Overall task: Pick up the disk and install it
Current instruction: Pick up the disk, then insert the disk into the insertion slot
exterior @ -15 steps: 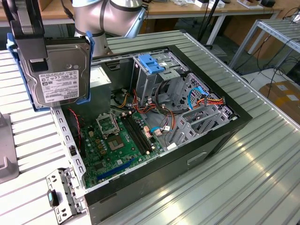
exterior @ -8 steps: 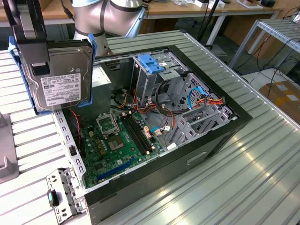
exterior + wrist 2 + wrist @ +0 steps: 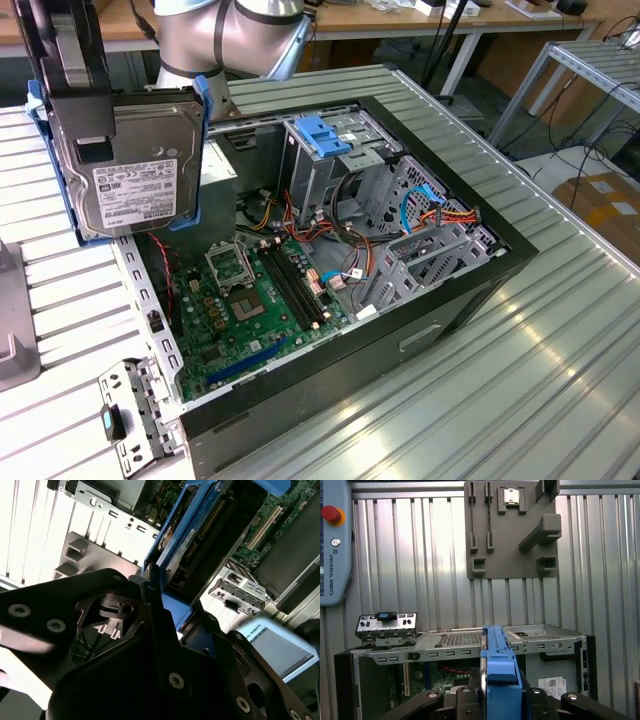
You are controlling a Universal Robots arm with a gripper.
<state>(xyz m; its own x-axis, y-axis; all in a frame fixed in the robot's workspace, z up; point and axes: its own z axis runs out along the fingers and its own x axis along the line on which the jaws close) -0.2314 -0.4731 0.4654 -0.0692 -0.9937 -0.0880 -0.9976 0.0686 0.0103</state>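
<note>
**Disk aloft, clamped over the open case**

Ribbed metal tabletop (image 3: pixel 520 380) carries one open computer case (image 3: pixel 450 320). One disk (image 3: pixel 135 185) hangs at the upper left of the exterior view, above the case's edge, label facing out. One gripper (image 3: pixel 85 125) is closed on it, pinching its flat faces. I judge it stiff, fairly heavy and shock-sensitive. The blue carrier rails (image 3: pixel 201 160) look a safer hold than the drive's faces.

Disk (image 3: pixel 128 185): dark drive, blue carrier, upright, held aloft.

White printed label (image 3: pixel 140 192) on the disk (image 3: pixel 120 125), lettering on grey pendant (image 3: pixel 332 545), small sticker (image 3: pixel 552 684) on computer case (image 3: pixel 465 641)
</note>
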